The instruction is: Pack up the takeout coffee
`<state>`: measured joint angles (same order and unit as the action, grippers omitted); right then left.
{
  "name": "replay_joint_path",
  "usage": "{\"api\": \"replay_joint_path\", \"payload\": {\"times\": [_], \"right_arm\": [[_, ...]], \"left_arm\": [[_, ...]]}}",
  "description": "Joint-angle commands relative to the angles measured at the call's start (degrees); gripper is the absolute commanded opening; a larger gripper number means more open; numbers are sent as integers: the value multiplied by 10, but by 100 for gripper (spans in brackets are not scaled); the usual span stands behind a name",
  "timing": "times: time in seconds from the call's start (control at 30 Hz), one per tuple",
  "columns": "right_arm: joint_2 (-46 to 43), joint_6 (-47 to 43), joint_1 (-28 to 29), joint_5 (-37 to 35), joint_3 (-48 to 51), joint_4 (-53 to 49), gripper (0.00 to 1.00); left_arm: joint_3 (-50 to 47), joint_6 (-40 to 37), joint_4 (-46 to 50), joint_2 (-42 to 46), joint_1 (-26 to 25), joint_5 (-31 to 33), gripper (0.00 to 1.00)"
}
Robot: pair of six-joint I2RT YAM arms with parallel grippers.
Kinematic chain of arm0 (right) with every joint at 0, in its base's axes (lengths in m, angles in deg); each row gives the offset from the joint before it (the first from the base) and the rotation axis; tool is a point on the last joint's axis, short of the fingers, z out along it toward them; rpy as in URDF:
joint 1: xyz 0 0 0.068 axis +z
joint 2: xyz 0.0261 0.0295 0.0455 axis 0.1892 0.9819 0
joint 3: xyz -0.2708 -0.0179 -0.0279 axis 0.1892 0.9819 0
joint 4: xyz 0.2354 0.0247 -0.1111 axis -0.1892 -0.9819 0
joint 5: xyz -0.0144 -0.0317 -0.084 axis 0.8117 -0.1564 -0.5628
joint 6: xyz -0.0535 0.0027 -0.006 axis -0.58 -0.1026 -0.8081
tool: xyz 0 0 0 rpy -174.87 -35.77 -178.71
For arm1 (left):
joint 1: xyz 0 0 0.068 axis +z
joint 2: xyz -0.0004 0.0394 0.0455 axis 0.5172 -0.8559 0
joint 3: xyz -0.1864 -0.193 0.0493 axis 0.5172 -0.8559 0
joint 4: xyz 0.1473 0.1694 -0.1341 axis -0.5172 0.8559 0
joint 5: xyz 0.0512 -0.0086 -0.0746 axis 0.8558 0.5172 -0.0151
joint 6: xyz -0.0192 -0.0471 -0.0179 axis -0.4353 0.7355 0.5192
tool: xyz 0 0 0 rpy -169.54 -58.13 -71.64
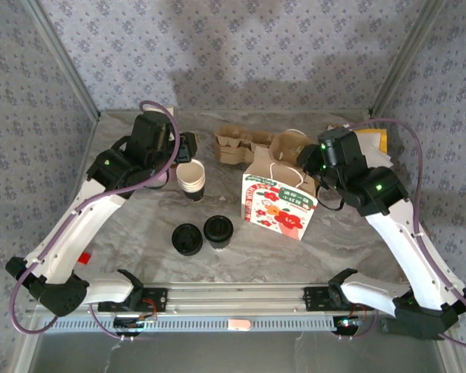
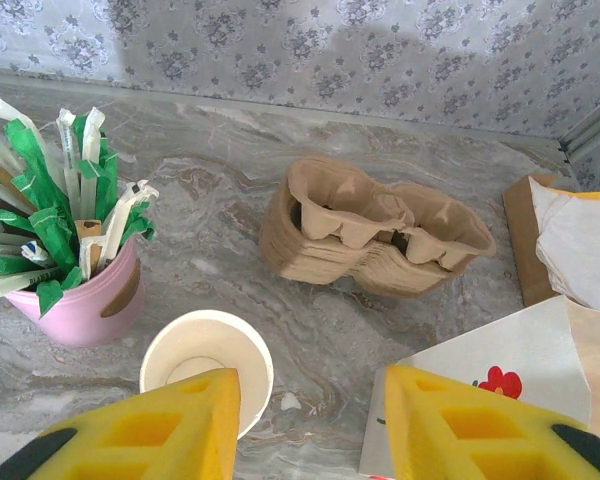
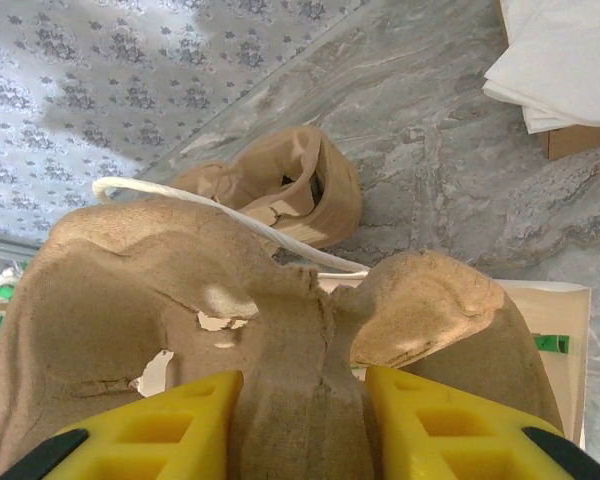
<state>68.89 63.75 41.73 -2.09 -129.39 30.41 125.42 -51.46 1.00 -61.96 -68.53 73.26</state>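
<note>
Right, my left pincer (image 2: 308, 388) hangs with its yellow fingers (image 2: 170, 425) apart and nothing between them; just under the left finger stands the stack of lidless white cups (image 2: 202, 357), and beside that a pink pot (image 2: 85, 305) stuffed with green-and-white wrapped sticks (image 2: 50, 195); further back on the marble table (image 2: 220, 180) lies a pile of pulp cup trays (image 2: 375, 235), and off to the right white napkins (image 2: 585, 240).

My right pincer (image 3: 302, 378) is clamped on a single pulp tray (image 3: 170, 300), its middle ridge pinched between the pads; below it I see the white cord handle (image 3: 230, 215) of the flowered paper bag (image 1: 278, 204), so the tray hangs over the bag's mouth.

Now the takeout coffee (image 1: 218, 230): it stands upright toward the near edge, touching or just beside the low pile of black lids (image 1: 187, 238) on its left, with the bag close on its right; it is well apart from both pincers; the cup stack stands between it and my left pincer, the bag between it and my right one.
</note>
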Motion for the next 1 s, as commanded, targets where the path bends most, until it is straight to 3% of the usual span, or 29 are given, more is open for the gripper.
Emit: {"api": "replay_joint_path", "payload": {"times": [0.0,0.97], "right_arm": [[4,11,-6,-13,-5,6,37],[6,45,-29,-2,4,44,37]], "left_arm": [[-2,-5,-18,9,4,-3,42],[-11,-6,-21,13,11,-7,42]]}}
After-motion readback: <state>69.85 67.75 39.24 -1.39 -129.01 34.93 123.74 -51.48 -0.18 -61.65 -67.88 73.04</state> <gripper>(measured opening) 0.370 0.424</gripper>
